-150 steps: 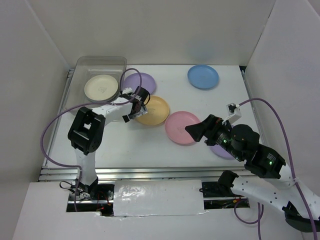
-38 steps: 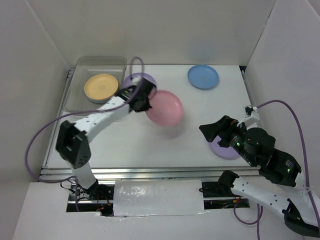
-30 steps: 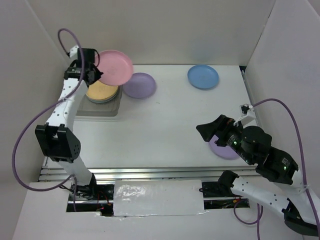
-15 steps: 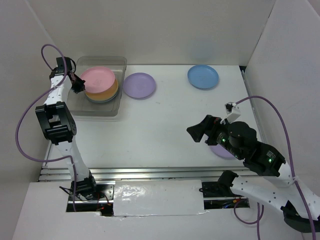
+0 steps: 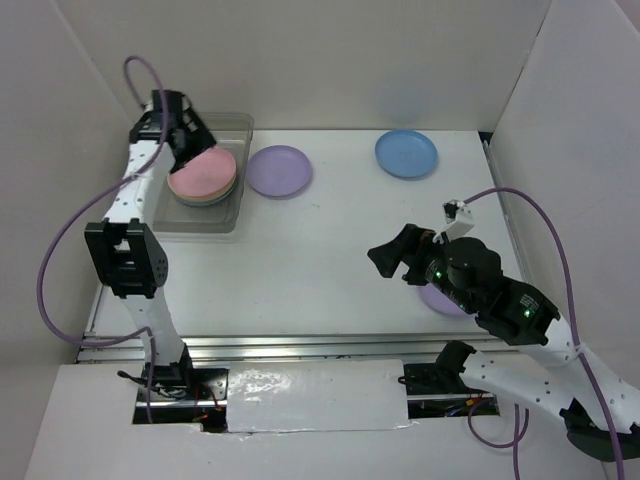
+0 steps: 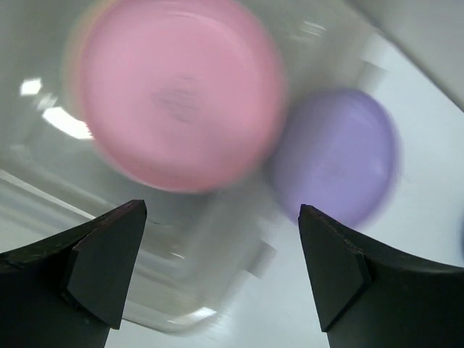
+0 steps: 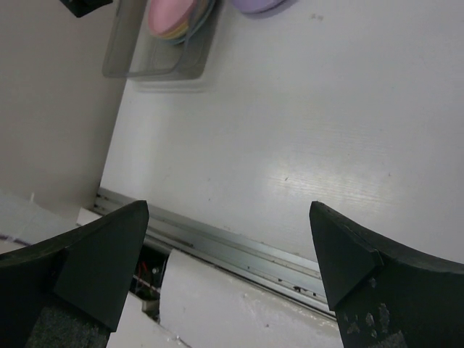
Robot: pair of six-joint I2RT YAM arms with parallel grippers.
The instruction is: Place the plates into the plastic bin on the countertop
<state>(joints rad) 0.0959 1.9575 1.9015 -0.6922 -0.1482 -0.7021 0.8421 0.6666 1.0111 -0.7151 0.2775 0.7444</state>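
Observation:
The clear plastic bin [image 5: 232, 128] stands at the back left of the white countertop [image 5: 320, 260]. A pink plate [image 5: 202, 172] lies on top of a stack inside it; it also shows in the left wrist view [image 6: 177, 90]. My left gripper [image 5: 188, 133] is open and empty above the bin, in the left wrist view [image 6: 221, 275] too. A lilac plate [image 5: 279, 170] lies right of the bin. A blue plate [image 5: 406, 153] lies at the back right. A second lilac plate [image 5: 440, 301] is mostly hidden under my right arm. My right gripper [image 5: 390, 257] is open and empty above the table.
White walls stand on the left, back and right. A metal rail [image 5: 300, 345] runs along the near edge, seen in the right wrist view [image 7: 239, 250] too. Purple cables loop off both arms.
The left gripper has moved from the bin's right side to over the bin's back. The pink plate now lies in the bin. The right gripper has hardly moved.

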